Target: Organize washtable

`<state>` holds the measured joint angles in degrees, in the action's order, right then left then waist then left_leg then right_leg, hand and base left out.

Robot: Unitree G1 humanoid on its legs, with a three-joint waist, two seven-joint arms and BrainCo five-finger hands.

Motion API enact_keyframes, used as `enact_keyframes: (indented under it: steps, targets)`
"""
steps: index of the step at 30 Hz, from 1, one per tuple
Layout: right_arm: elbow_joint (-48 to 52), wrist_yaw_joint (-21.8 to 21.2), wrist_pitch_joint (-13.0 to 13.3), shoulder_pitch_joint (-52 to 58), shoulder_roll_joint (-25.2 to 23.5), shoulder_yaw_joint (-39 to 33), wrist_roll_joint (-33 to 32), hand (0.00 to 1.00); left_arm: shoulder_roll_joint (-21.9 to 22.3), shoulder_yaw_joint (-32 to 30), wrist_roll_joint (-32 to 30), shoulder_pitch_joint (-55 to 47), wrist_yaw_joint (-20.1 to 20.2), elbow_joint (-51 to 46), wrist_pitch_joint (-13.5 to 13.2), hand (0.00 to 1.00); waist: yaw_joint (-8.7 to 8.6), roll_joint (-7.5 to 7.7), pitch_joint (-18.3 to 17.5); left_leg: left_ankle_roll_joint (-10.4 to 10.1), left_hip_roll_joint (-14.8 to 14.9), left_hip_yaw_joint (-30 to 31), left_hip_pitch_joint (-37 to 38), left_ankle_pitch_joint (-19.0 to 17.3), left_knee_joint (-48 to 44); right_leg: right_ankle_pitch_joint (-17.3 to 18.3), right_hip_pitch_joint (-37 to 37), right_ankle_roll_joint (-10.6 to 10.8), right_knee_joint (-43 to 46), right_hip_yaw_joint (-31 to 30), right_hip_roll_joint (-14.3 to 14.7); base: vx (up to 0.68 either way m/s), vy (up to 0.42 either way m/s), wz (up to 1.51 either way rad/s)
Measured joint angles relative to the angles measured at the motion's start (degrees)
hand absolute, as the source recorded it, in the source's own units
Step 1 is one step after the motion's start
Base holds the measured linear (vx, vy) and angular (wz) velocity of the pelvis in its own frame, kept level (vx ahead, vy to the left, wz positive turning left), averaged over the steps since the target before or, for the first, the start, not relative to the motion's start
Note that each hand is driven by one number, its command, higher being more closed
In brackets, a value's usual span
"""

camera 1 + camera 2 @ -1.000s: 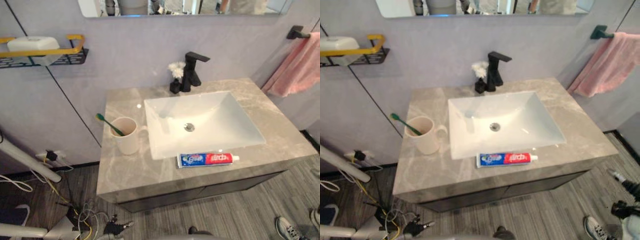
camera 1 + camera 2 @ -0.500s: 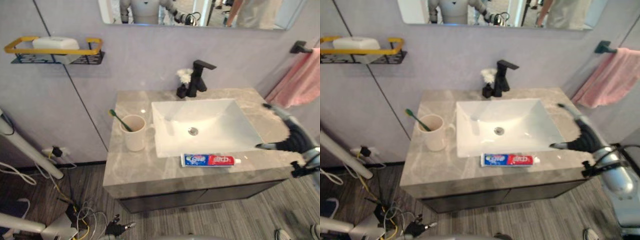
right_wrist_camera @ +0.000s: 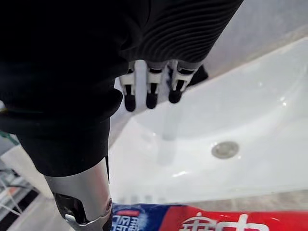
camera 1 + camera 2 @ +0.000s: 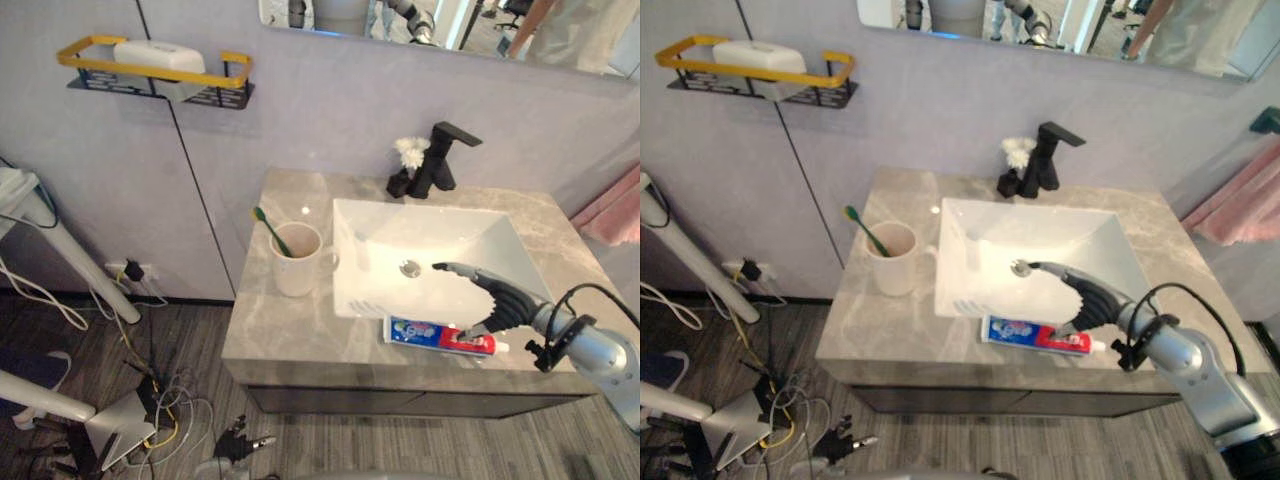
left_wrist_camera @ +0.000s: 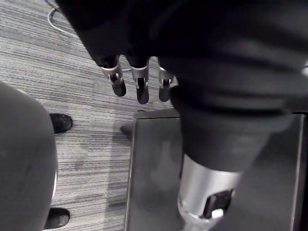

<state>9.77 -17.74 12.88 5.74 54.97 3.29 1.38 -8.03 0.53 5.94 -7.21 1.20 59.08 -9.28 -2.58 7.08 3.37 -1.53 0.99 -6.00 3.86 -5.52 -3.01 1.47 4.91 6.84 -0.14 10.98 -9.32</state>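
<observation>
A blue, white and red toothpaste tube (image 4: 440,336) lies flat on the grey stone counter (image 4: 290,330), in front of the white sink (image 4: 430,250). My right hand (image 4: 497,300) hovers open just over the tube's capped end, fingers straight over the sink's front rim and thumb down near the tube (image 3: 192,219). To the left of the sink, a cream mug (image 4: 297,260) holds a green toothbrush (image 4: 270,231). My left hand (image 5: 139,86) hangs open over the grey floor beside the cabinet.
A black faucet (image 4: 442,158) and a small black vase of white flowers (image 4: 408,165) stand behind the sink. A yellow-railed wall shelf (image 4: 160,75) carries a white soap. A pink towel (image 4: 615,215) hangs at the right. Cables lie on the floor at the left.
The camera has shifted, so the whole scene has moved in the picture. My right hand has come in from the right, from the counter's right end to above the toothpaste tube.
</observation>
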Motion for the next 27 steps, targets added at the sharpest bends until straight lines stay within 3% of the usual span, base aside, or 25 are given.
enact_keyframes:
  steps: [7, 18, 26, 27]
  targets:
    - [0.0, -1.4, -0.9, 1.0, -0.8, 0.0, 7.9, 0.0, -0.3, 1.6, 0.0, 1.3, 0.1, 1.3, 0.1, 0.0, 0.02, -0.04, 0.7, -0.1, -0.1, 0.7, -0.2, 0.8, 0.2, 0.0, -0.1, 0.0, 0.1, 0.6, 0.0, -0.06, -0.021, 0.04]
    - [-0.1, -0.8, -2.2, 4.5, -9.6, -0.5, 21.9, 0.0, -0.4, 2.7, 0.0, 2.1, 0.1, 2.2, 1.6, 0.0, -1.43, -0.74, 1.4, -0.3, 0.1, -0.2, 0.0, 1.1, 0.7, -0.1, -0.6, -0.1, 0.1, -0.2, 0.2, -0.01, -0.005, -0.03]
    - [0.0, 0.5, -2.2, 6.2, -13.4, -1.5, 24.0, 0.0, -0.6, 3.9, 0.0, 2.3, 0.1, 2.2, 1.6, 0.0, -1.49, -0.92, 1.5, -0.3, 0.2, -0.6, 0.0, 1.1, 0.6, -0.2, -0.8, -0.2, 0.2, -0.5, 0.2, -0.02, -0.002, -0.02]
    - [0.2, 0.5, -2.2, 6.4, -13.8, -1.9, 24.0, 1.0, -0.6, 3.9, 0.0, 2.3, 0.1, 2.2, 1.6, 0.0, -1.48, -0.93, 1.5, -0.3, 0.2, -0.6, 0.0, 1.1, 0.6, -0.2, -0.9, -0.2, 0.2, -0.5, 0.2, 0.0, 0.0, 0.0]
